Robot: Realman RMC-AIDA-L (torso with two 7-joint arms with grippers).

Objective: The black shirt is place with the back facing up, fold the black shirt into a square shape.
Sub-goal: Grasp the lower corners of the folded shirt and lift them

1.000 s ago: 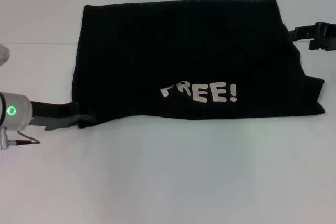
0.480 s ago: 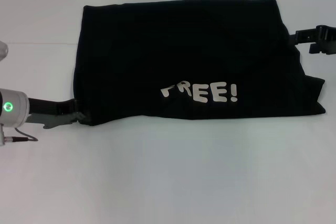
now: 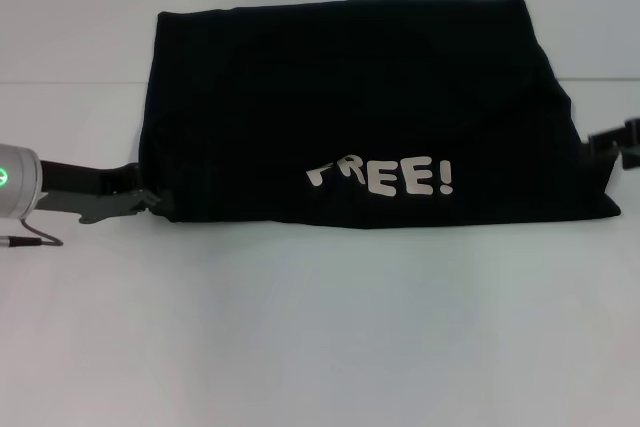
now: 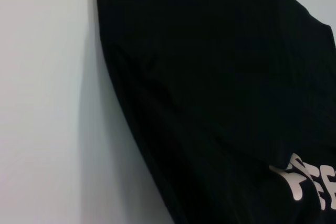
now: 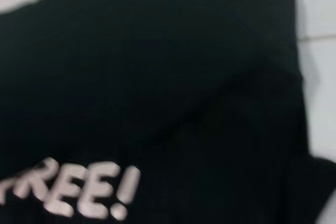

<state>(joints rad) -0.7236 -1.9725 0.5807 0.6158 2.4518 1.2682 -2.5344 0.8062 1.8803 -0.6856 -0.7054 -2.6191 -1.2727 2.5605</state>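
The large black soft-fabric short-sleeved shirt (image 3: pixel 350 112) lay spread across the middle and far part of the white tabletop (image 3: pixel 320 337), folded into a wide band with white "FREE!" lettering (image 3: pixel 380 176) showing near its six o'clock edge; the left gripper (image 3: pixel 148 205) sat at the shirt's eight o'clock corner, its jaws close together at the hem, though whether they pinched fabric I could not tell; the right gripper (image 3: pixel 612 139) sat at about three o'clock, just beside the shirt's side edge, and its jaws could not be made out. The risk, as I judged it, was a one-sided pull: if only one corner were truly held, a lift would drag the band askew; a thin pinch could slip mid-fold and drop the layer in wrinkles; and the flared four o'clock corner could leave the square lopsided.
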